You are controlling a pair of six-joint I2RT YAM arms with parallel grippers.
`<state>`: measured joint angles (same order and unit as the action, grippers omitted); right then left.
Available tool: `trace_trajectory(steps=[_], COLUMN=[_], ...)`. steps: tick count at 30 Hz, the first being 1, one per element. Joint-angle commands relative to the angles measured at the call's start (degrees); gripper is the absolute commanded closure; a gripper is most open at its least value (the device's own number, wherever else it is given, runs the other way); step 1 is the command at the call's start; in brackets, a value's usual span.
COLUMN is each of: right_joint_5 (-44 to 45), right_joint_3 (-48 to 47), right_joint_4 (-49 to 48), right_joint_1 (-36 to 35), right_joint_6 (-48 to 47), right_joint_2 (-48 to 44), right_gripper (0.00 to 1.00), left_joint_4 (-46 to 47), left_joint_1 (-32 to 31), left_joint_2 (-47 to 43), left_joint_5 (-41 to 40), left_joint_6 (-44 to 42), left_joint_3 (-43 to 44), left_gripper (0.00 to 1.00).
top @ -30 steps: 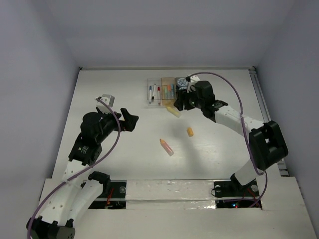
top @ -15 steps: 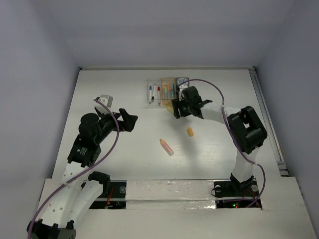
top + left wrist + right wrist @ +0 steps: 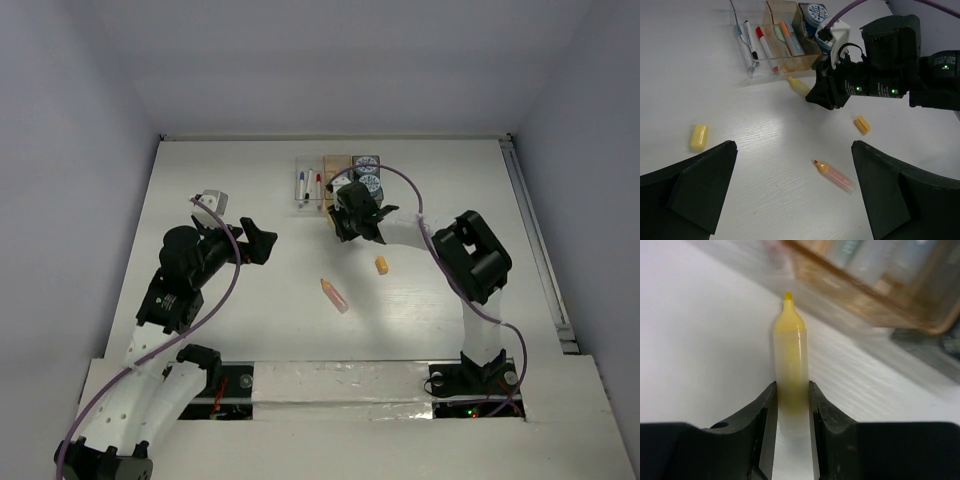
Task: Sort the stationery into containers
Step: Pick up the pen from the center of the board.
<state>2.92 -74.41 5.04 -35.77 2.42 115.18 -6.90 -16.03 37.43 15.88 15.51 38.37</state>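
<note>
The white table [image 3: 250, 180] is carrying everything, and the two black-and-white arms are reaching over it from the near edge. The right gripper [image 3: 791, 395] is stretching far and left and is clenching the rear half of a stubby yellow marker [image 3: 789, 355]. The marker's tip is pointing at the near wall of the orange-tinted plastic bin [image 3: 338, 175]. Whether the marker is touching the table I cannot tell.

The left gripper [image 3: 262, 240] is hovering on the left, jaws spread wide and gripping nothing.

The orange bin is sitting between the clear bin [image 3: 310, 188], holding thin white pens, and the dark grey bin [image 3: 368, 170], holding rolls.

Judging by this, the pick is being completed. The next move calls for lifting the marker clear of the bin wall, then releasing it over the orange bin among the other markers.

A pink-orange marker [image 3: 334, 295], a small orange piece [image 3: 381, 265] and a small yellow piece [image 3: 699, 136] are waiting loose nearer.
</note>
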Motion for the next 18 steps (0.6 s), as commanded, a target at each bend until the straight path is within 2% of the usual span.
trace_trajectory(steps=[1, 6, 7, 11, 12, 18], right_joint_5=[0.07, -2.38, -2.39, -1.17, -0.64, 1.3], right_joint_3=[-0.04, 5.42, 7.59, 8.85, 7.28, -2.47], right_joint_4=[-0.99, -2.83, -3.45, -4.16, -3.64, 0.67], right_joint_1=[-3.78, -6.41, -7.2, -7.74, -7.74, -7.74], right_joint_6=[3.72, 15.24, 17.34, 18.42, 17.81, 12.01], right_joint_2=[0.84, -1.36, -2.4, -3.91, -3.56, 2.14], right_gripper=[0.77, 0.78, 0.76, 0.41, 0.39, 0.38], left_joint_4=[2.32, 2.33, 2.41, 2.41, 2.41, 2.33], left_joint_1=[0.21, 0.21, 0.21, 0.21, 0.21, 0.73], left_joint_2=[-0.16, -0.17, -0.25, 0.27, 0.45, 0.63], left_joint_5=[0.73, 0.91, 0.91, 0.91, 0.91, 0.91], left_joint_6=[0.05, 0.05, 0.14, 0.22, 0.22, 0.14], left_joint_3=[2.32, 2.32, 2.32, 2.32, 2.32, 2.32], left_gripper=[0.01, 0.01, 0.01, 0.01, 0.01, 0.01])
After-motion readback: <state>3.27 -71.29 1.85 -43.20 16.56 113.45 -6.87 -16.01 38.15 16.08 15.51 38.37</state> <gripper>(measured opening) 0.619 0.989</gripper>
